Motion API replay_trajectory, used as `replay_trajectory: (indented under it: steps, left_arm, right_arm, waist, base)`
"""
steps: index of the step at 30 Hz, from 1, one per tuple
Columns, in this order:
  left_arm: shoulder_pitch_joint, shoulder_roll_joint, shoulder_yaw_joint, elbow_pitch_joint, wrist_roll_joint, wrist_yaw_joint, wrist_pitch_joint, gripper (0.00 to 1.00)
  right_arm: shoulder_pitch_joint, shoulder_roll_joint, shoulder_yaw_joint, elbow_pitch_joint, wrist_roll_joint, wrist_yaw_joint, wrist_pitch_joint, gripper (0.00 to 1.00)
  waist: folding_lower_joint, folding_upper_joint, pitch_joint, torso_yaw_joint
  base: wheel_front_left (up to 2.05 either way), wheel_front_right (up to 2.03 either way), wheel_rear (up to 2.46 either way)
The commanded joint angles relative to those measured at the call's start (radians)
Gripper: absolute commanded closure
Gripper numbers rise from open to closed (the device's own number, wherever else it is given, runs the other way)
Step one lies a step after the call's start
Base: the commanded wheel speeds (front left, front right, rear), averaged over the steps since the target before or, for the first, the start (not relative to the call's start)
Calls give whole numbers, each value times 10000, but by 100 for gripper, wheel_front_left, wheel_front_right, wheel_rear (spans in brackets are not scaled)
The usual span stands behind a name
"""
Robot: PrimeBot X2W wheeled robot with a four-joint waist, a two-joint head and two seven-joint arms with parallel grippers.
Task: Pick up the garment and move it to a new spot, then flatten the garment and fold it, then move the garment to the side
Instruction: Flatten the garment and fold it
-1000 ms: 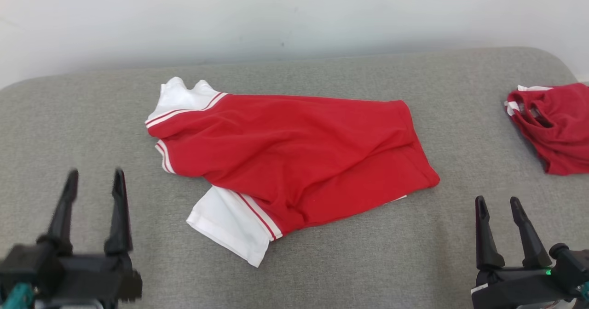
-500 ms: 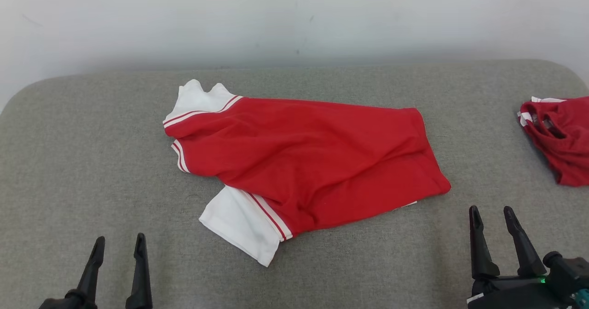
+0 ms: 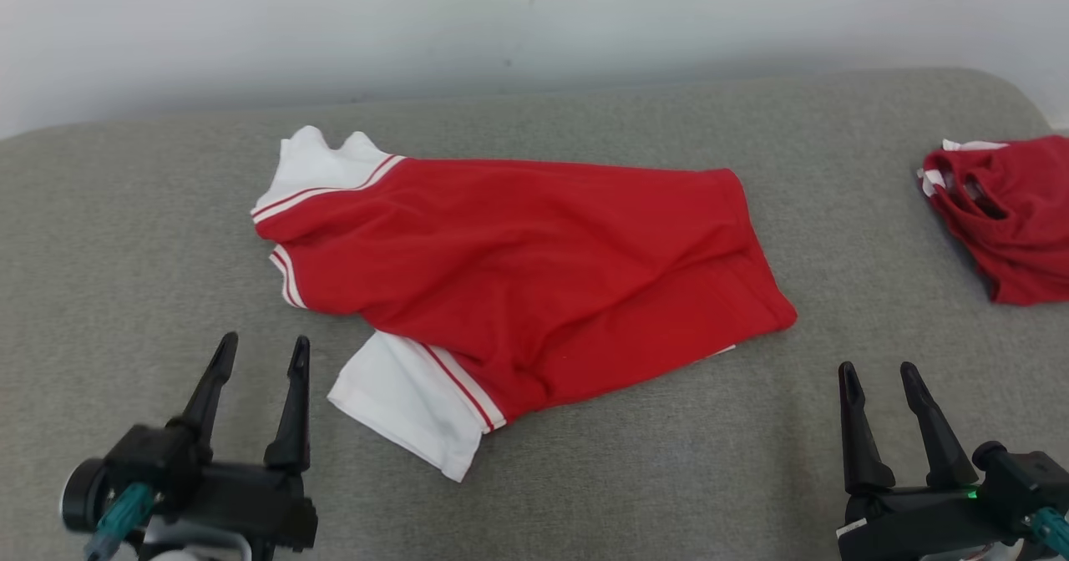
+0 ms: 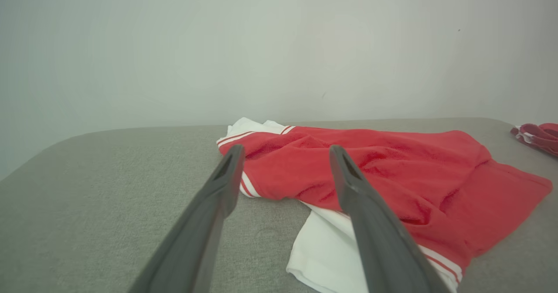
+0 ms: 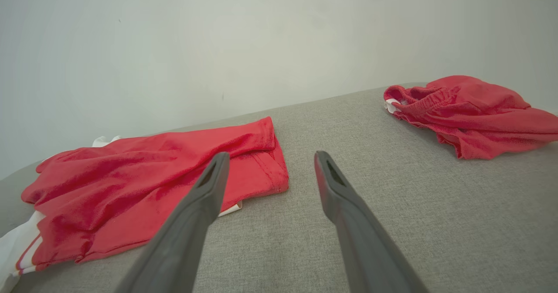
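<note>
**Shirt mid-cushion, both grippers released**

Head view. I see the shirt (image 3: 534,269) lying on the grey cushion (image 3: 585,477), about in the middle. Its red body runs crosswise, with the collar end to the left and the hem to the right. The cloth is rumpled, not smoothed. A white sleeve (image 3: 401,402) pokes out from under the near edge. The left gripper (image 3: 264,342) sits at lower left with its fingers spread and nothing between them. It is just beside the sleeve but apart from it. The right gripper (image 3: 877,369) sits at lower right, also spread and empty, near the hem corner without touching it. A second garment (image 3: 1002,219), red and crumpled, lies at the cushion's right edge, well apart from the shirt. A pale wall (image 3: 501,18) stands behind.

Left wrist view. The left gripper (image 4: 286,150) points at the collar end of the shirt (image 4: 392,175). Its fingers are parted and above the cushion, with no cloth held. The sleeve (image 4: 322,245) lies beside the right finger.

Right wrist view. The right gripper (image 5: 271,155) is parted and empty, with its fingertips aimed at the hem of the shirt (image 5: 144,175). The second garment (image 5: 475,110) lies off to the right.
</note>
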Motion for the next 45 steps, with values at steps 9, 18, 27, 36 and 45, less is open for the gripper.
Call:
replay_trajectory:
  steps: [9,18,27,36,45]
  left_arm:
    - [-1438,100,-411,2259,-138,-272,645,0]
    - [-1892,123,-468,4171,-392,-342,829,0]
    - [-2083,-142,-695,5864,-772,-493,933,0]
    - [-2176,-229,-838,5901,-1090,-575,211,100]
    - [-810,-196,-506,3771,-1247,94,167,100]
  right_arm:
    - [-315,33,0,246,131,-27,-45,0]
    - [-453,-15,-15,370,167,-27,-47,0]
    - [-440,-28,59,549,174,-27,-47,0]
    - [-141,-61,-194,483,83,-27,-48,0]
    - [260,-35,-497,455,8,-27,-46,0]
  waist:
    - [-1,0,665,-850]
    - [-1,0,764,-1034]
    - [-1,0,641,-1127]
    - [-1,0,210,-718]
    - [-1,0,-353,178]
  base:
    - [0,0,0]
    - [0,0,0]
    - [0,0,0]
    - [0,0,0]
    - [0,0,0]
